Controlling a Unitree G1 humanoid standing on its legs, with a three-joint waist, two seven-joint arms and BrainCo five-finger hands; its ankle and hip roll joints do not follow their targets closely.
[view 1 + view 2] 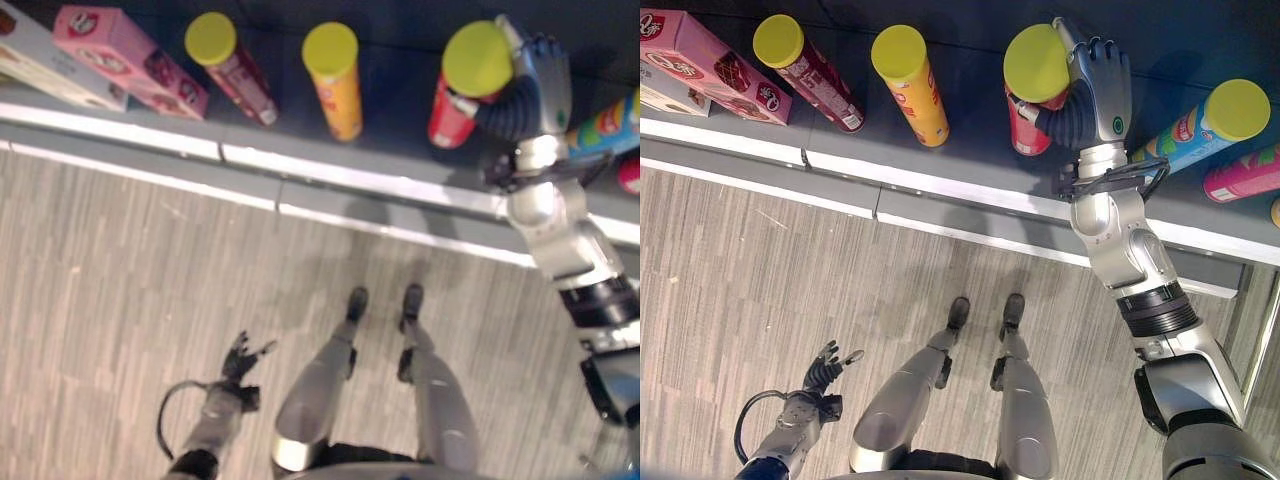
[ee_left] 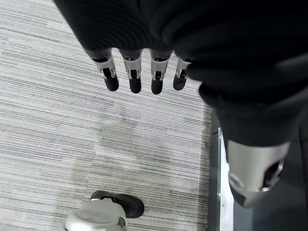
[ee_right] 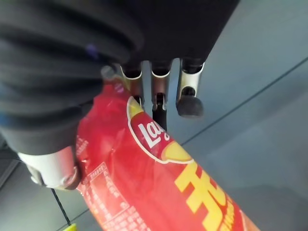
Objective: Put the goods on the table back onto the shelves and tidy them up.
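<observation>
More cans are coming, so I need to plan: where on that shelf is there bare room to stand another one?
The widest bare patch lies between the orange can and the red can that the right hand grips. A narrower gap separates the orange can from the dark red can. Right of the hand it is crowded: blue can, pink can.

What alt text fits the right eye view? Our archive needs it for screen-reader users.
The right robot hand grips a red can with a yellow lid above a grey shelf with other cans, a pink box and a white box. The left robot hand hangs open over the floor.
</observation>
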